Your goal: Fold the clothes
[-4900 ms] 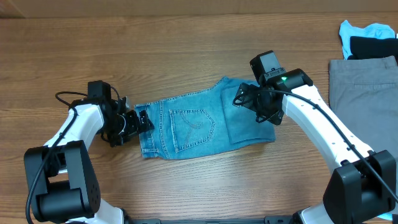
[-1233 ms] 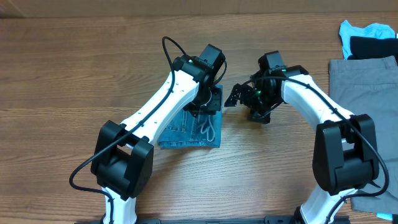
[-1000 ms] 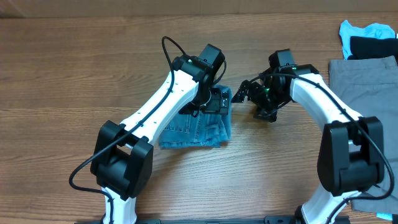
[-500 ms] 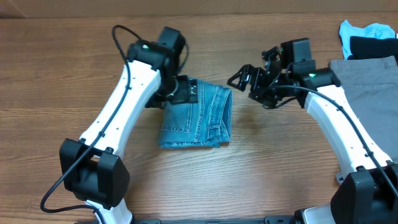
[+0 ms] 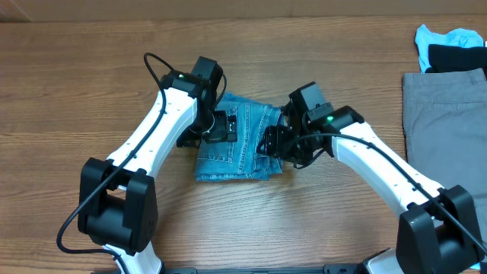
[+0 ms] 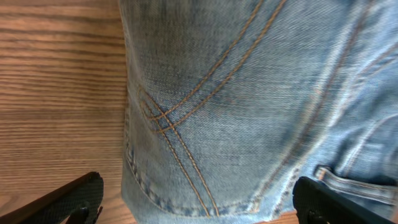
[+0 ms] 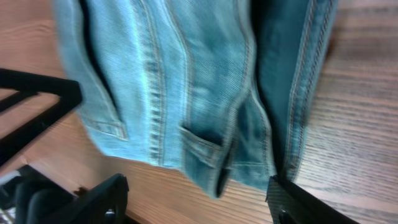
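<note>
Between jaws of L gripper (image 5: 222, 128) & R gripper (image 5: 275, 142) — both spread apart — nothing; folded jeans (image 5: 243, 152) below.

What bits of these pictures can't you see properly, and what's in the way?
Overhead: the left gripper covers part of the jeans; the right gripper hides their right edge.
Overhead: the grey trousers run off the right edge.
Right wrist: the denim is blurred.
Left wrist: the fingers are cut off at the bottom.

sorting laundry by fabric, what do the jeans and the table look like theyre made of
Jeans: light blue washed denim, matte; woven twill texture and tan double stitching show. Table: wood or wood-look laminate, smooth; grain lines show, but which one is unclear.
</note>
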`<state>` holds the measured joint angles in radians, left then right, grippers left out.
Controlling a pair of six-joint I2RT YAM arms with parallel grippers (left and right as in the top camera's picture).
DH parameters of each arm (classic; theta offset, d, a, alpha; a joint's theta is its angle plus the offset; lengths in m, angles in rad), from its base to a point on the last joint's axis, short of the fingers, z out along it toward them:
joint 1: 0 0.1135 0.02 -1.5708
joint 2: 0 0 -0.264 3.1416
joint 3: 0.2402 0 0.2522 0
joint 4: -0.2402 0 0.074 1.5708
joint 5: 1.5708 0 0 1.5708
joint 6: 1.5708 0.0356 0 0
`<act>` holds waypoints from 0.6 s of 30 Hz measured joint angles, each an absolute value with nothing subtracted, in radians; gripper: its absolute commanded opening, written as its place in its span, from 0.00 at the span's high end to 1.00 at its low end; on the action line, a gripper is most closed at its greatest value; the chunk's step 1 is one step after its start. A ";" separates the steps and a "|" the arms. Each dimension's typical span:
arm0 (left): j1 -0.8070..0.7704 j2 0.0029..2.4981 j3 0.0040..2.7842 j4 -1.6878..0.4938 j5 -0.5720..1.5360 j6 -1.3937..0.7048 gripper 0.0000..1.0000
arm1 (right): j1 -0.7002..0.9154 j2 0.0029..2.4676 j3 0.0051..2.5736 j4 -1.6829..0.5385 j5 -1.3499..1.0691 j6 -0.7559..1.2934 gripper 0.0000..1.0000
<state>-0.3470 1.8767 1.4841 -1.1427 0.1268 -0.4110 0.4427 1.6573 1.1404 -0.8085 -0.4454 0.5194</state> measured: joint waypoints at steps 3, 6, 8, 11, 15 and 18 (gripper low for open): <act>-0.347 1.877 1.459 -1.110 0.126 -0.411 0.00 | 0.452 1.658 1.091 -0.764 -0.433 0.550 0.48; -0.347 1.877 1.446 -1.096 0.127 -0.411 0.00 | 0.454 1.660 1.051 -0.715 -0.426 0.575 0.52; -0.347 1.877 1.443 -1.094 0.127 -0.411 0.00 | 0.454 1.660 1.041 -0.708 -0.424 0.583 0.52; -0.347 1.877 1.442 -1.085 0.127 -0.411 0.00 | 0.457 1.660 1.038 -0.691 -0.422 0.595 0.54; -0.347 1.877 1.442 -1.074 0.127 -0.411 0.00 | 0.472 1.660 1.038 -0.678 -0.422 0.600 0.63; -0.347 1.877 1.442 -1.068 0.127 -0.411 0.00 | 0.479 1.660 1.037 -0.668 -0.422 0.601 0.67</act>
<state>-0.3470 1.8767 1.4422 -1.0679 0.1268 -0.4110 0.4793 1.6600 1.0374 -0.6678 -0.4225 0.6014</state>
